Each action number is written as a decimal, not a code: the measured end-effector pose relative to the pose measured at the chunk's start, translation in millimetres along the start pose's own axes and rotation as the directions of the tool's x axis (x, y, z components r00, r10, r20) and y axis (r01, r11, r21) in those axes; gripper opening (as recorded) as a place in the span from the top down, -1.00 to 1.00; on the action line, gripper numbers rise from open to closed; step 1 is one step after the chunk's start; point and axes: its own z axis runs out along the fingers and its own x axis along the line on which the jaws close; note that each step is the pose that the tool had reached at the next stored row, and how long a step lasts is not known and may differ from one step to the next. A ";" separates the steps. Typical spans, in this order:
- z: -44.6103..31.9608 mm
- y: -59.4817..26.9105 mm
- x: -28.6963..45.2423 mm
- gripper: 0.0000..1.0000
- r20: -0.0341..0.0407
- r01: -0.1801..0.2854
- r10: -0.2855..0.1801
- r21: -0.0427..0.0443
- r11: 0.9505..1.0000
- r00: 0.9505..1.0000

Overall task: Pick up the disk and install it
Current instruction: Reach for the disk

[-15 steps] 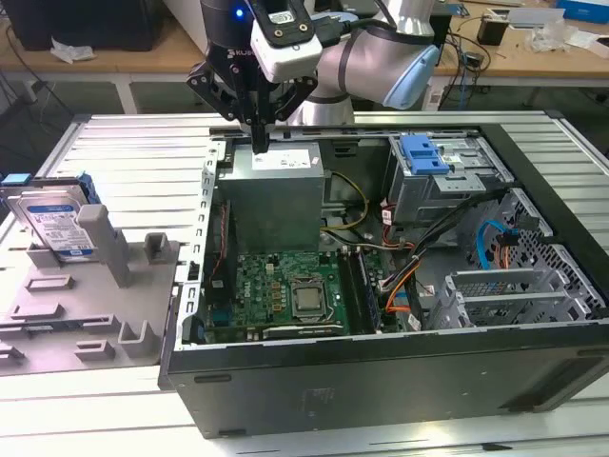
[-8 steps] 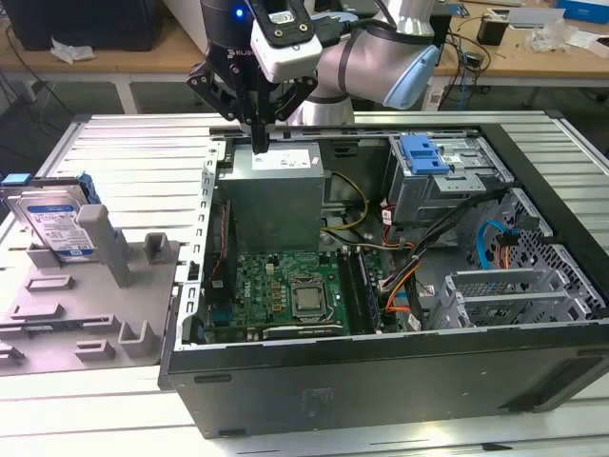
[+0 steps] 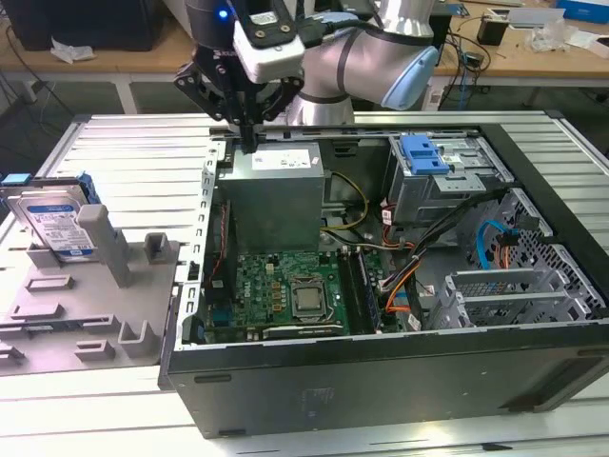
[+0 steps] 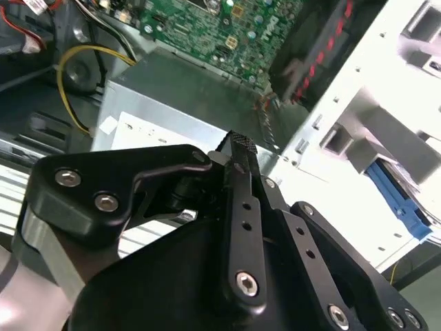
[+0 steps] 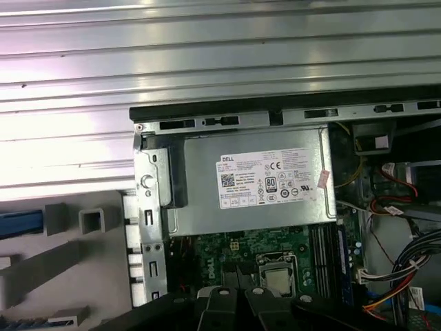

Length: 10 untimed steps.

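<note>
Silver-metal with a white-and-blue label and blue side rails, the disk [image 3: 55, 224] stands tilted in a grey fixture [image 3: 86, 314] on the table [image 3: 133, 152], at the exterior view's left, outside the open computer case [image 3: 381, 367]. The gripper [image 3: 249, 138] hangs well apart from it, over the case's rear edge just above the grey power supply [image 3: 276, 190]. In the second wrist view, the gripper [image 4: 238, 146] has its fingers [image 4: 242, 207] pressed together with nothing between them. By my reading the pick-up step is not yet begun, so the install is untouched. A blue bracket [image 3: 423, 154] sits in the drive cage at the far corner of the case. Taking the disk would call for parted fingers, squared to the drive's flat faces and clear of the fixture's posts.
</note>
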 end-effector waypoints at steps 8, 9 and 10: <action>0.4 13.9 32.7 0.79 0.000 0.000 0.000 0.000 1.000 1.000; 0.4 15.0 36.6 0.79 0.000 0.000 0.000 0.000 1.000 1.000; 0.4 15.9 40.9 0.79 0.000 0.000 0.000 0.000 1.000 1.000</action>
